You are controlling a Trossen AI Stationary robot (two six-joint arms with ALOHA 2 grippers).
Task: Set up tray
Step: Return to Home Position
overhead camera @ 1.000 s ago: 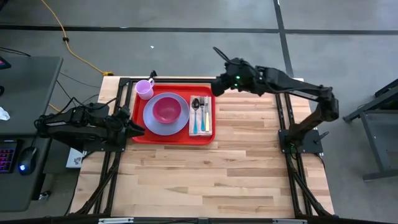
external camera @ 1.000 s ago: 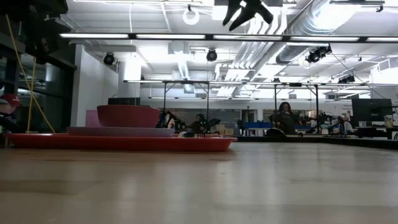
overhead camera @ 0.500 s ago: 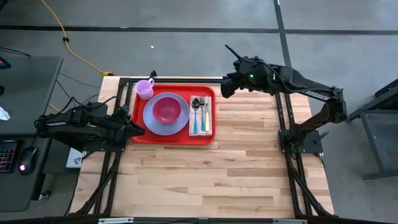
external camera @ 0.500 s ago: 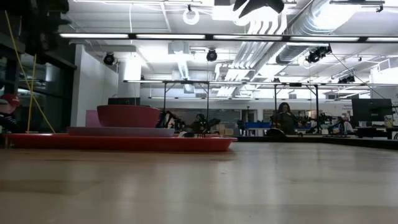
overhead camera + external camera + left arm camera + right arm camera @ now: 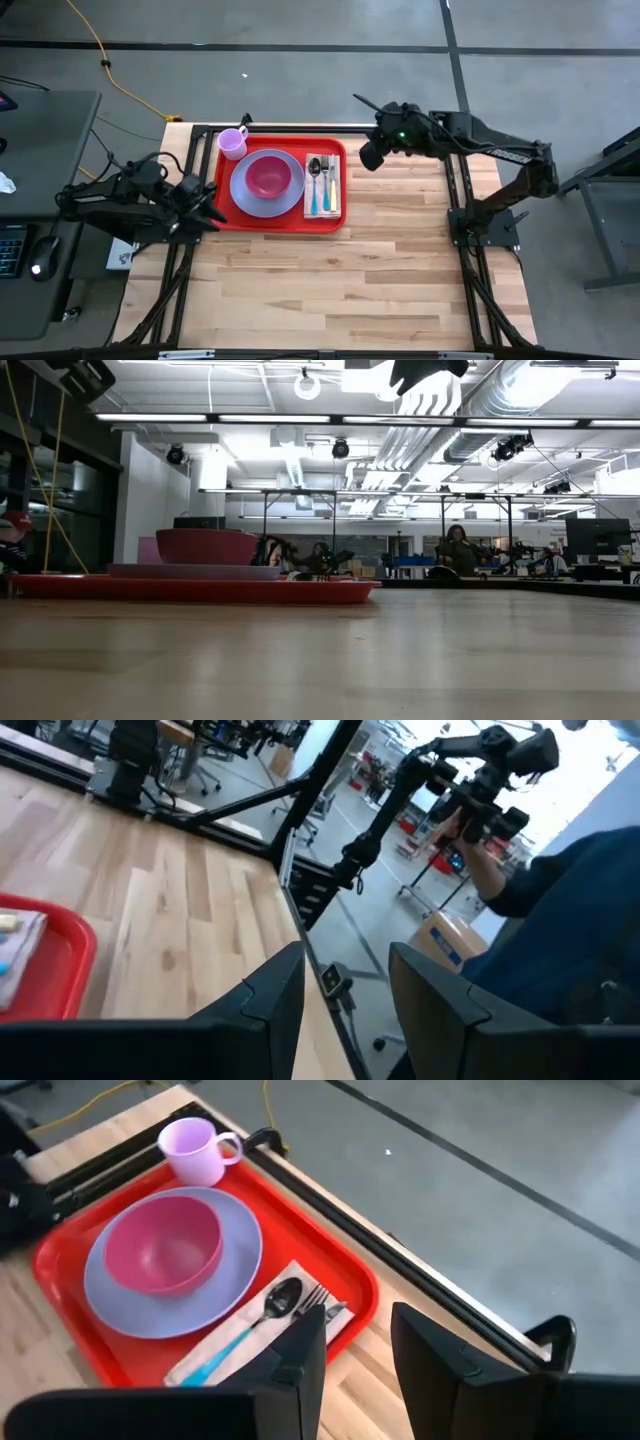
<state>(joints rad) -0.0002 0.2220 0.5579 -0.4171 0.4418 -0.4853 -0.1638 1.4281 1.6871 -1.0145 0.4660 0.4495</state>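
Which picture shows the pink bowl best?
The right wrist view: the pink bowl sits close, its inside visible. The high view shows it from above, the low view only its side, the left wrist view nothing.

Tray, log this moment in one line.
tray: plate, bowl, mug, napkin, cutlery aboard | left end effector: open, by tray's left edge | right end effector: open, right of tray

The tray [image 5: 200, 590] lies on the wooden table [image 5: 400, 660] at the left, carrying a lavender plate [image 5: 195, 571] with a dark pink bowl [image 5: 205, 546] on it; a pale mug [image 5: 148, 550] shows at the bowl's left side. The right gripper [image 5: 428, 400] hangs at the top edge, well above the table, fingers pointing down. In the room beyond, a person [image 5: 458, 550] sits among desks.
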